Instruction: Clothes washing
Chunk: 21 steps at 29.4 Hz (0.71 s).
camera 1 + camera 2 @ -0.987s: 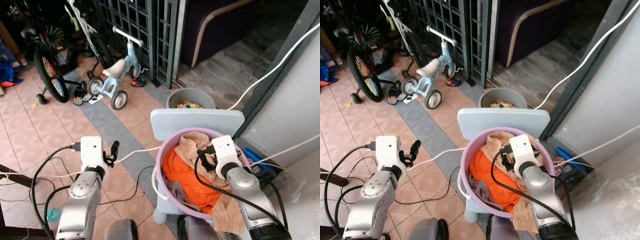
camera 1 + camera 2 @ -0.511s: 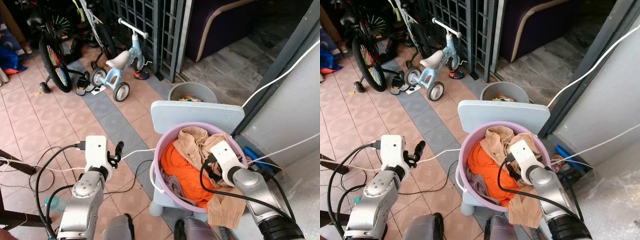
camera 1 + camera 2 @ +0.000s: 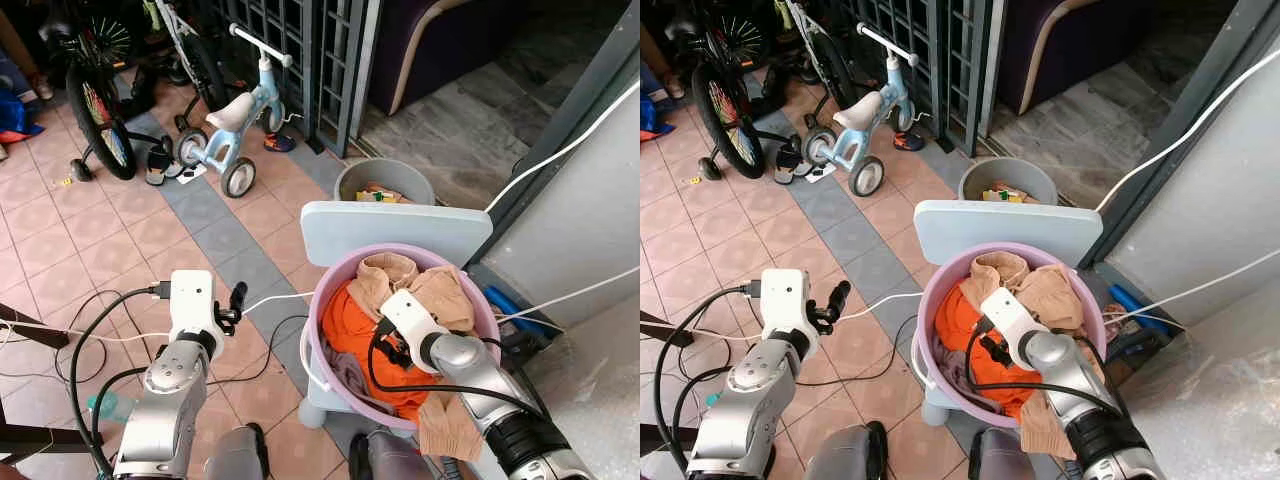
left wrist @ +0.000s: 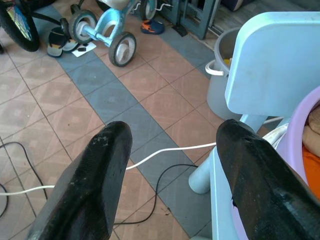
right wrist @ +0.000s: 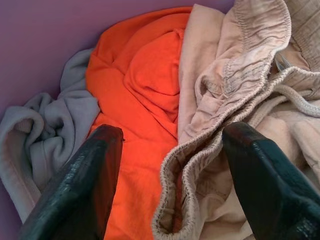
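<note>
— Jaws on both sides?
— Both spread wide, gripping nothing. Left gripper (image 4: pixel 170 175) hangs at lower left of the frame, over the tiled floor (image 3: pixel 70 250) and a white cable (image 4: pixel 165 151).
— And moving right?
— Tricycle (image 3: pixel 235 130) at upper left, grey bucket (image 3: pixel 385 185) at centre top. Below it, a pale blue chair (image 3: pixel 395 230) carries the purple basin (image 3: pixel 325 300).
— The clothes?
— Inside the basin: orange garment (image 5: pixel 140 100), beige trousers (image 5: pixel 225 115), grey cloth (image 5: pixel 35 125). Right gripper (image 5: pixel 170 165) hovers just above them, right of centre.
</note>
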Motion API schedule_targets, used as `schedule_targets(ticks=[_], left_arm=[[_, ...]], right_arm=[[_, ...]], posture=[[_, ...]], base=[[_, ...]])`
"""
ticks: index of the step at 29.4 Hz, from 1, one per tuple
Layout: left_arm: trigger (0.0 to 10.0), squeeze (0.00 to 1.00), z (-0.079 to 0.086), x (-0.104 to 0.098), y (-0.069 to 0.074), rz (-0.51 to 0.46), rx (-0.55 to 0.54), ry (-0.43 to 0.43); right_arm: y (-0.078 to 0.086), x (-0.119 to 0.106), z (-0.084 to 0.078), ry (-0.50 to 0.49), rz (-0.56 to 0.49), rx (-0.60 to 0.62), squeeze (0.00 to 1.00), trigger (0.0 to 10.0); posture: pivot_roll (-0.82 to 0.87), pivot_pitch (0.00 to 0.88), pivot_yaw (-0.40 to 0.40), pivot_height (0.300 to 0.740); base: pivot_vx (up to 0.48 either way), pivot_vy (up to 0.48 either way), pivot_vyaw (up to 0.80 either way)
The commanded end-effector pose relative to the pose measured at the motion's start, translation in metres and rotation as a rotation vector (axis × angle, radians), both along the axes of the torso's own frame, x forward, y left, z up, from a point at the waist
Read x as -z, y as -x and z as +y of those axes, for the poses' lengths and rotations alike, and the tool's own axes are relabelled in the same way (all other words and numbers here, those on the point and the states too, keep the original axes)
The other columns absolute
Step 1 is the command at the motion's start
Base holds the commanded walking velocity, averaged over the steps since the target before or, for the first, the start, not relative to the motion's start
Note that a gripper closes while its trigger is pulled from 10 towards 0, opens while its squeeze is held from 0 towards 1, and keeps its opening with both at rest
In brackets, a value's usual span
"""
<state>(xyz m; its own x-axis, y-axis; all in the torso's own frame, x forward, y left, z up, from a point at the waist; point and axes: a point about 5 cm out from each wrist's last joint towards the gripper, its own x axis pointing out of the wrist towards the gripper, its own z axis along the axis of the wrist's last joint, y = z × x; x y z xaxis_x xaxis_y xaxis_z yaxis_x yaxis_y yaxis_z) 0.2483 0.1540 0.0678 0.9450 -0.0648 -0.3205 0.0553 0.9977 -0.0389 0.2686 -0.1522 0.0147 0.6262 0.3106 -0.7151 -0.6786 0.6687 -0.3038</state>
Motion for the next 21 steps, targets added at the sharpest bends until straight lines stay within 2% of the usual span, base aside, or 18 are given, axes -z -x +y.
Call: schedule_targets(ticks=[1,6,10,11,13,14,15,16,17,21], left_arm=[[10.0,0.00,0.002,0.000,0.002,0.009,-0.007,-0.008],[10.0,0.00,0.000,0.001,0.001,0.014,0.000,-0.004],[10.0,0.00,-0.001,0.002,-0.001,0.014,0.004,-0.004],[10.0,0.00,-0.001,0.002,-0.001,0.015,0.004,-0.004],[10.0,0.00,-0.001,0.002,-0.002,0.015,0.004,-0.003],[10.0,0.00,-0.001,0.002,-0.002,0.015,0.005,-0.003],[10.0,0.00,-0.002,0.002,-0.002,0.014,0.005,-0.004],[10.0,0.00,-0.002,0.002,-0.003,0.014,0.004,-0.004],[10.0,0.00,-0.002,0.002,-0.003,0.013,0.003,-0.004],[10.0,0.00,-0.002,0.002,-0.004,0.012,0.000,-0.003]], right_arm=[[0.007,0.006,-0.001,0.023,0.035,-0.051,0.00,0.0],[0.011,0.010,-0.013,0.077,0.018,-0.037,0.00,0.0],[0.000,0.002,-0.025,0.138,-0.089,0.008,0.00,0.4],[-0.003,0.001,-0.027,0.138,-0.100,0.029,0.00,2.7],[-0.006,-0.001,-0.031,0.151,-0.110,0.044,0.00,3.2],[-0.006,0.000,-0.033,0.167,-0.111,0.040,0.00,4.8],[-0.004,0.002,-0.035,0.175,-0.102,0.042,0.00,8.3],[-0.003,0.004,-0.036,0.179,-0.091,0.047,0.00,8.3],[-0.001,0.006,-0.037,0.171,-0.075,0.051,0.00,10.0],[0.005,0.012,-0.034,0.142,-0.030,0.043,0.00,10.0]], posture=[[0.00,0.141,-0.015,0.740],[-0.01,0.139,-0.012,0.740],[-0.01,0.136,-0.010,0.740],[-0.01,0.135,-0.010,0.740],[-0.01,0.131,-0.011,0.740],[-0.01,0.130,-0.011,0.740],[-0.01,0.129,-0.014,0.740],[-0.01,0.129,-0.014,0.740],[-0.01,0.128,-0.014,0.740],[-0.02,0.128,-0.013,0.740]], base=[[0.000,0.000,0.00],[0.000,0.000,0.00],[0.000,0.000,0.00],[0.000,0.000,0.00],[0.000,0.000,0.00],[0.000,0.000,0.00],[0.000,0.000,0.00],[0.000,0.000,0.00],[0.000,0.000,0.00],[0.000,0.000,0.00]])
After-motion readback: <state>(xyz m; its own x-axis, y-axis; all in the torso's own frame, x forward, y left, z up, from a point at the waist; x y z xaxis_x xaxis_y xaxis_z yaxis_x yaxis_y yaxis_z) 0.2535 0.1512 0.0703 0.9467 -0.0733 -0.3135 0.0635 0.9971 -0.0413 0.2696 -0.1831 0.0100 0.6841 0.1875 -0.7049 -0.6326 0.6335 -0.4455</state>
